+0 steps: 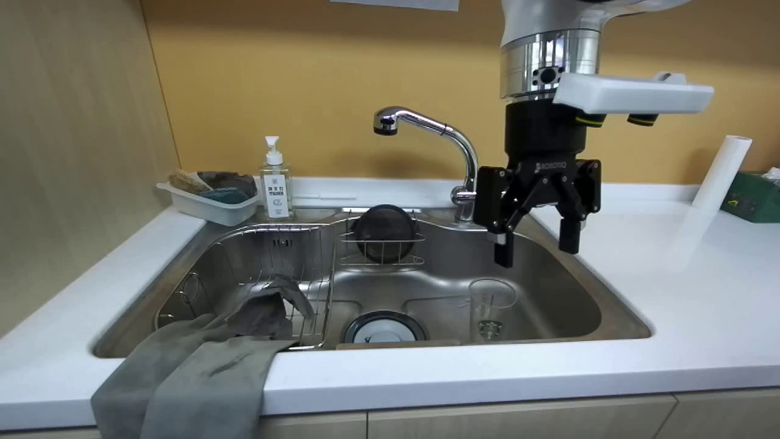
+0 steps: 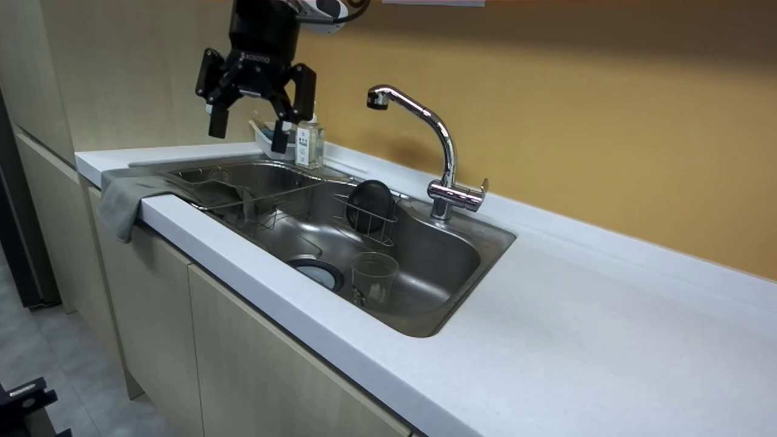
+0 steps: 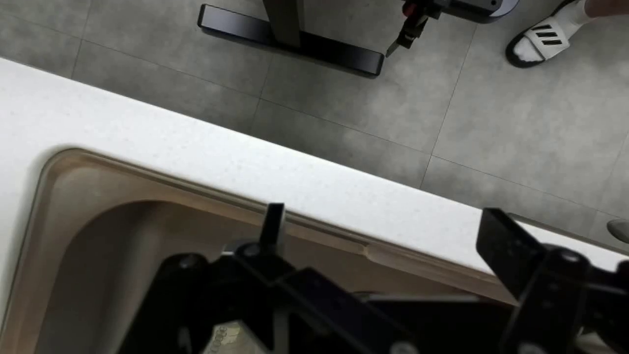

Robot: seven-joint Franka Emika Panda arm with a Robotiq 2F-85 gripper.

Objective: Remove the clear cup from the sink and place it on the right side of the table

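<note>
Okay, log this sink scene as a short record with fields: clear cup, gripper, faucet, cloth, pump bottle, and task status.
Clear cup: inside the sink, standing wider end up, greenish mark low on its side
Gripper: open, holding nothing, raised above the cup's level, not touching it
Faucet: chrome, curved; no water stream visible
Cloth: gray, draped from inside the sink over the front edge of the table
Pump bottle: at the sink's rear edge, beside a white tray
Task status: cup not yet moved to the table

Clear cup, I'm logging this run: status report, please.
Gripper: jaws open, empty, well above the sink floor. Clear cup: upright in the sink, ungripped. Mouth uncovered; possible snag, faucet at sink's back edge.
</note>
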